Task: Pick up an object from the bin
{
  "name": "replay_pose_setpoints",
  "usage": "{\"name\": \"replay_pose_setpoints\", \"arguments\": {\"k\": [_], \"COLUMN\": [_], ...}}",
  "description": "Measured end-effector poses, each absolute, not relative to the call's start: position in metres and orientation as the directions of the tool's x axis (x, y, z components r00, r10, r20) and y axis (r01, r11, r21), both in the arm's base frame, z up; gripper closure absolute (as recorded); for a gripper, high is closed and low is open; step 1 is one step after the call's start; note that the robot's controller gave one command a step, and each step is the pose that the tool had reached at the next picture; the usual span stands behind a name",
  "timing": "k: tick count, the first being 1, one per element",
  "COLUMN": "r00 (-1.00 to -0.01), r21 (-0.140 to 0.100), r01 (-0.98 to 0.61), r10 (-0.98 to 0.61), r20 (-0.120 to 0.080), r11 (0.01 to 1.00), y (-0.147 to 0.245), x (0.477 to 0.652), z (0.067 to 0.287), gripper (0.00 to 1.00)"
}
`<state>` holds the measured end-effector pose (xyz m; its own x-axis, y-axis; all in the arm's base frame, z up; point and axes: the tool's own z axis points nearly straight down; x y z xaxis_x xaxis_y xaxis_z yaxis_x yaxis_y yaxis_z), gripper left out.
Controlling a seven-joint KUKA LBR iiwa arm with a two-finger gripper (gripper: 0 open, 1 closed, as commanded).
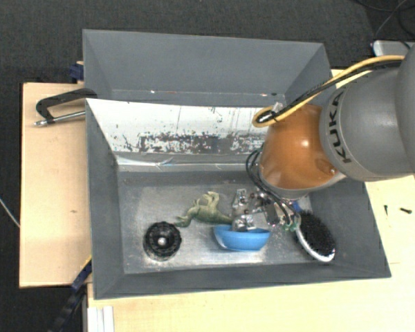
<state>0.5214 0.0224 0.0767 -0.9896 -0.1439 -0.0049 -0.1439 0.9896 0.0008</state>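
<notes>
Gripper low over blue bowl, bin front; green toy figure left, black brush right.

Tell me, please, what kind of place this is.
Probably a robotics lab's grasping station: a KUKA arm has its gripper down in a grey metal bin holding unrelated small things: a blue bowl, a green toy figure and a black brush.

Leans in from the right of the bin, arm angled down, orange cover at wrist, gripper low over bin's front middle.
</notes>
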Motion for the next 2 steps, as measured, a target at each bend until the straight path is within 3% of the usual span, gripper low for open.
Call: {"name": "replay_pose_setpoints", "arguments": {"k": [1, 2], "r00": [-1.000, -0.998], "r21": [0.000, 0.000], "r01": [-0.018, -0.055], "r10": [-0.018, -0.055], "r20": [-0.013, -0.012], "r11": [1.000, 0.999], "y": [-0.004, -0.003], "x": [0.526, 0.524], "z": [0.182, 0.236], "gripper": [1.00, 1.00]}}
